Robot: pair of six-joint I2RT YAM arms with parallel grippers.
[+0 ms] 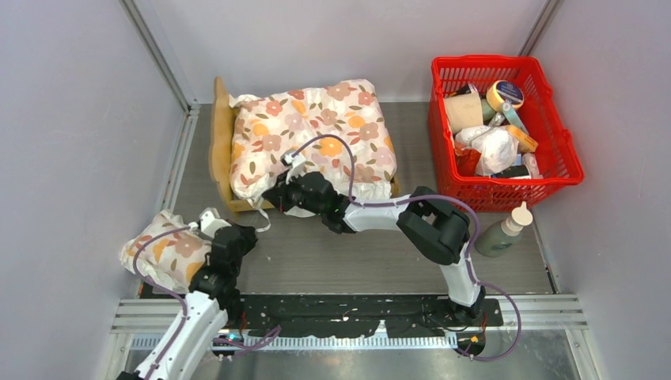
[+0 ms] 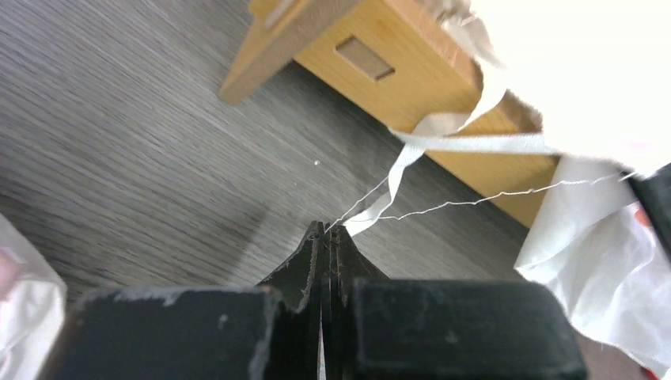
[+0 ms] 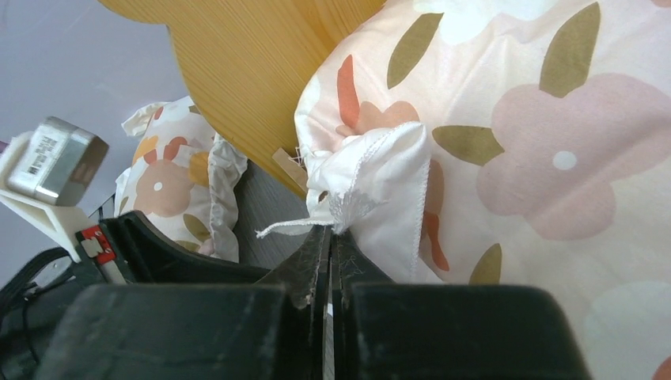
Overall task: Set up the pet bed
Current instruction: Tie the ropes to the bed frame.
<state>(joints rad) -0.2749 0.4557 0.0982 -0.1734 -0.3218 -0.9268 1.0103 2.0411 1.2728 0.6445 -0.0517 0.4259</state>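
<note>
Grey wood-grain tabletop (image 1: 332, 261), walled in pale panels. Toward 11 o'clock in the overhead view stands the pet bed (image 1: 220, 134), its scalloped headboard at its 9 o'clock end. A floral cushion (image 1: 316, 134) covers the sleeping surface entirely. At the bed's 6 o'clock edge the right gripper (image 3: 331, 237) has its jaws closed, pinching the cushion's white corner flap. Just off the 7 o'clock corner, the left gripper (image 2: 327, 233) is also closed, with the frayed end of a white tie (image 2: 475, 144) caught at its tips. A small floral pillow (image 1: 162, 253) lies at 8 o'clock, a filled red basket (image 1: 506, 194) at 2, and a bottle (image 1: 506, 229) at 4.
</note>
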